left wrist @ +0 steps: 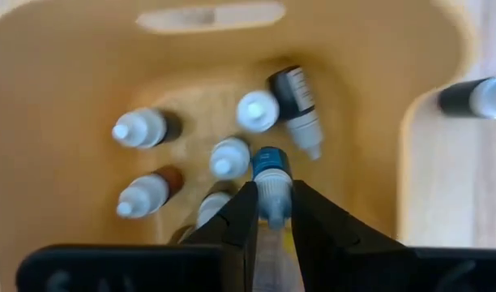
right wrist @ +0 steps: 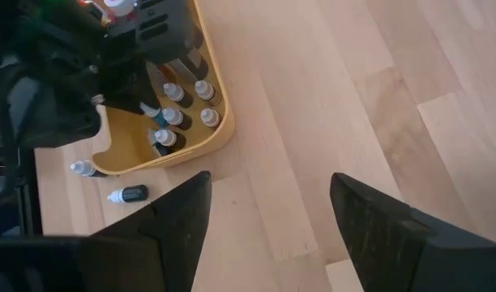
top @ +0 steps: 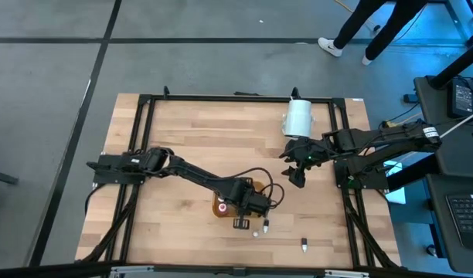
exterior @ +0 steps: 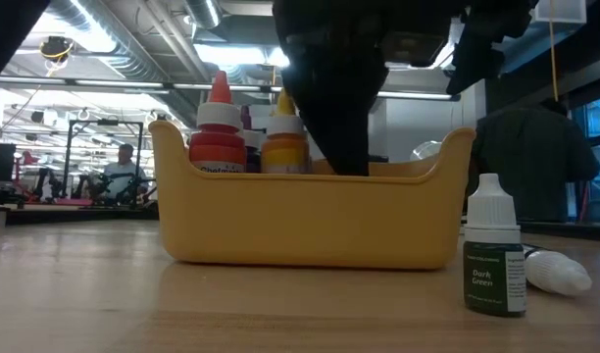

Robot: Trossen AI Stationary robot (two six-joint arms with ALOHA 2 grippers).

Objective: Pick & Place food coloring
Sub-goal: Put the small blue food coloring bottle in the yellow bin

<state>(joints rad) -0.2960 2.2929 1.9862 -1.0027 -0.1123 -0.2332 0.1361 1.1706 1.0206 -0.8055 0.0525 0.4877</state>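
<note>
Yellow tray [exterior: 310, 221]; seemingly blue-capped bottle [left wrist: 271, 166].

The left claw [top: 250, 207] hangs over a yellow tray [top: 222, 205] on the bench [top: 182, 139]. Two small bottles [top: 304, 245] lie on the wood nearby. The right claw [top: 292, 164] waits beside a white cylinder [top: 298, 118].

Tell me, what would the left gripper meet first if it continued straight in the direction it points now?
The left gripper, fingers shut on a blue-capped bottle, points down into the yellow tray. The bottle would probably meet the tray floor first, between the standing bottles; depth is unclear.
</note>
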